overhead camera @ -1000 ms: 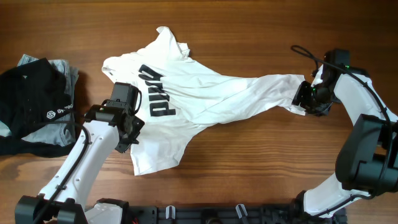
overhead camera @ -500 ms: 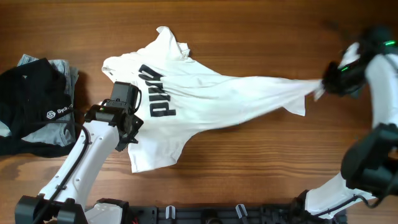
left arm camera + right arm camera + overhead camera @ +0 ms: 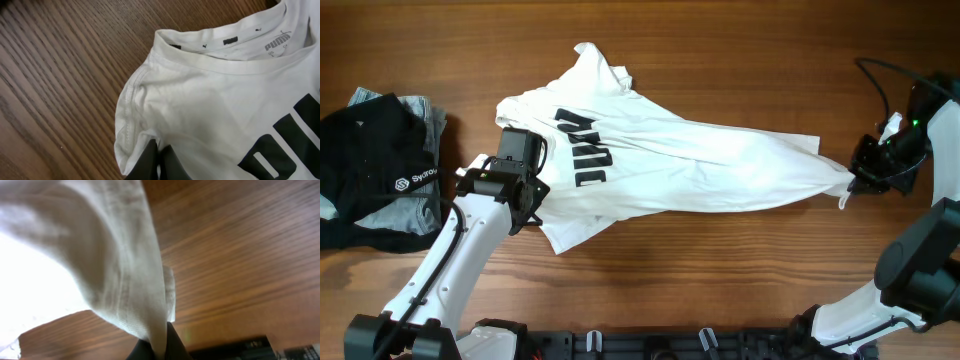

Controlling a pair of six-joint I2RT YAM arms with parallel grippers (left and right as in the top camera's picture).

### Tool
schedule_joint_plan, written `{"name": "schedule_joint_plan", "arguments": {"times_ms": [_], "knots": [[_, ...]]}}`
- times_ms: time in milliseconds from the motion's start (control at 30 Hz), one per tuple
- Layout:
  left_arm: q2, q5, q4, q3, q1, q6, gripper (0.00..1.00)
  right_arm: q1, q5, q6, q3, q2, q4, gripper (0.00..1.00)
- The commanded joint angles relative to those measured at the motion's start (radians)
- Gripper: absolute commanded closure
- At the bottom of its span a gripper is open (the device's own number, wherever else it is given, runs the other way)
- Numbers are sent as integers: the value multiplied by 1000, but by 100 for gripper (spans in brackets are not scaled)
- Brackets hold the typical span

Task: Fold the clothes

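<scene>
The white T-shirt (image 3: 660,160) with black block lettering lies stretched across the middle of the table, its collar toward the left. My left gripper (image 3: 532,192) is shut on the shirt's left edge near the sleeve; the left wrist view shows the fingers (image 3: 159,160) pinching the fabric (image 3: 210,95) below the collar. My right gripper (image 3: 860,178) is shut on the shirt's hem at the far right and holds it pulled taut. The right wrist view shows the fingers (image 3: 159,347) clamped on the fabric (image 3: 110,255).
A black garment with a small white logo (image 3: 370,170) lies on a light blue-grey garment (image 3: 420,110) at the left edge. Bare wooden table (image 3: 720,280) shows in front of and behind the shirt. A black cable (image 3: 880,80) runs near the right arm.
My right gripper has pulled the hem further right and toward the front, stretching the shirt flatter. The shirt's body has slid right. My left gripper has kept its grip near the same spot.
</scene>
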Motion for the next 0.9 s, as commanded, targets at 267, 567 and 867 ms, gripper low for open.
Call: {"name": "schedule_joint_plan", "arguments": {"times_ms": [267,567,867], "knots": [[2,-27,2,-2,0,13,96,7,32,-2,-34,4,0,94],[2,-24,59,-2,-2,12,96,13,-13,67,-71,123,477,41],[2,-13,58,-2,-3,13,96,12,56,69,-90,127,351,27]]}}
